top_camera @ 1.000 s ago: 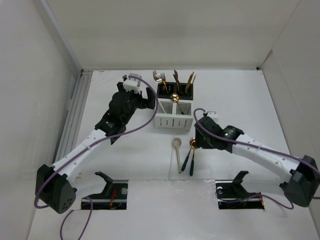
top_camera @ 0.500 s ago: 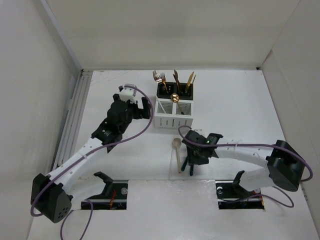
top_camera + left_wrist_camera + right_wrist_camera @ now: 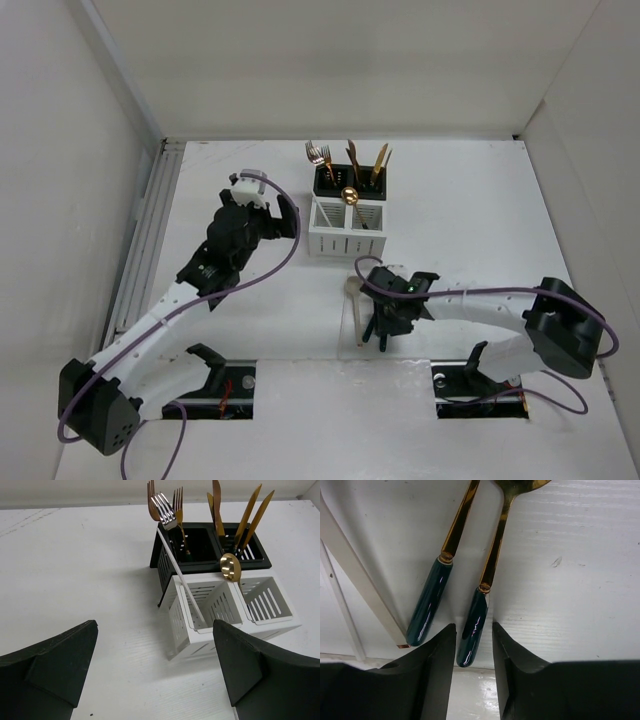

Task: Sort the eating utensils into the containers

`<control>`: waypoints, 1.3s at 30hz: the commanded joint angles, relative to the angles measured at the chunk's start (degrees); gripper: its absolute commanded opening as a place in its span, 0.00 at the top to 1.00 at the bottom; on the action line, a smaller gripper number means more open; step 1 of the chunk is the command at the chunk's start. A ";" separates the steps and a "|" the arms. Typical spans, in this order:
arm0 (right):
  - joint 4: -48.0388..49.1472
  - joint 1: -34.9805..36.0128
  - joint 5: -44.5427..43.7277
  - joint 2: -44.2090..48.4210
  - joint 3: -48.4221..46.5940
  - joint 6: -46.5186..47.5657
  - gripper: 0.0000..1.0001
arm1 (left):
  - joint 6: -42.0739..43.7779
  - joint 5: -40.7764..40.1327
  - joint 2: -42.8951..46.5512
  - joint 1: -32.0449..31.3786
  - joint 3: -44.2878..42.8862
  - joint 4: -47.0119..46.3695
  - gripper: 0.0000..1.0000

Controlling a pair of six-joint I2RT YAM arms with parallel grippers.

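Three utensils (image 3: 368,334) are lying loose near the near edge of the table (image 3: 470,200), about midway along it, handles pointing to that edge: a cream spoon (image 3: 354,300), a green-handled spoon (image 3: 492,565) and a second green-handled piece (image 3: 427,605) whose head is hidden. The right gripper (image 3: 473,627) is straddling the butt of the green-handled spoon. Its jaws are narrowly apart with a sliver of table showing on each side, so nothing is being pinched yet, as far as I can tell. Coming in over the handle end looks sensible, since the neighbour is lying just beside it and the narrow opening is sparing it.

Toward the far edge the white caddy (image 3: 180,630) is standing just in front of the black caddy (image 3: 162,560), touching or nearly so. Forks and gold knives are standing in separate compartments of the black one. A thin white stick and a gold spoon (image 3: 230,567) are leaning in the white one, so this spoon probably belongs there.

The left gripper (image 3: 155,630) is hanging wide apart and empty to the left of the caddies, likely waiting clear of the right arm. No brand, label or writing is showing anywhere
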State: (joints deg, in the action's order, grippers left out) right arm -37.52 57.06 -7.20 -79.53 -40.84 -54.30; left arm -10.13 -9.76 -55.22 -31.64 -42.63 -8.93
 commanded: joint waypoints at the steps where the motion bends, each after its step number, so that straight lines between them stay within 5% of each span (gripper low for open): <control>1: 2.19 0.42 -3.16 -2.82 0.94 -2.56 0.60 | -1.30 -0.52 1.61 0.96 0.80 -1.00 0.00; 6: -0.36 0.42 -5.53 -6.25 -0.38 -2.56 0.88 | -3.40 0.88 1.61 1.58 0.80 -1.00 0.00; 7: -1.41 0.42 -6.33 -6.25 -0.90 -4.74 1.00 | -3.40 0.88 1.61 1.58 0.80 -1.00 0.00; 17: -15.38 -0.72 -19.94 2.36 -11.00 -10.30 1.00 | -4.45 0.88 3.19 2.63 2.47 -1.00 0.00; 22: -14.79 1.13 -29.96 9.38 -20.06 -4.59 1.00 | -4.46 0.88 3.19 3.77 3.08 -2.23 0.00; 25: -7.60 1.13 -36.55 14.64 -22.44 3.36 1.00 | -4.99 0.88 3.19 4.30 3.08 -2.23 0.00; 30: 26.77 0.43 -47.79 14.85 -19.47 30.79 1.00 | -6.83 2.11 2.58 7.63 2.39 -1.71 0.00; 33: 37.57 -3.60 -46.95 8.62 -19.98 42.07 1.00 | -6.83 2.82 1.35 9.13 1.68 -0.48 0.00; 39: 51.73 -9.94 -37.29 2.11 -16.47 47.53 1.00 | -6.22 2.29 -0.58 9.67 -0.17 0.84 0.00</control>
State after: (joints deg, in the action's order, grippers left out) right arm -0.60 49.28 -48.03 -77.19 -58.85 -14.55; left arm -16.08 -7.75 -55.16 -22.33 -40.25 -7.79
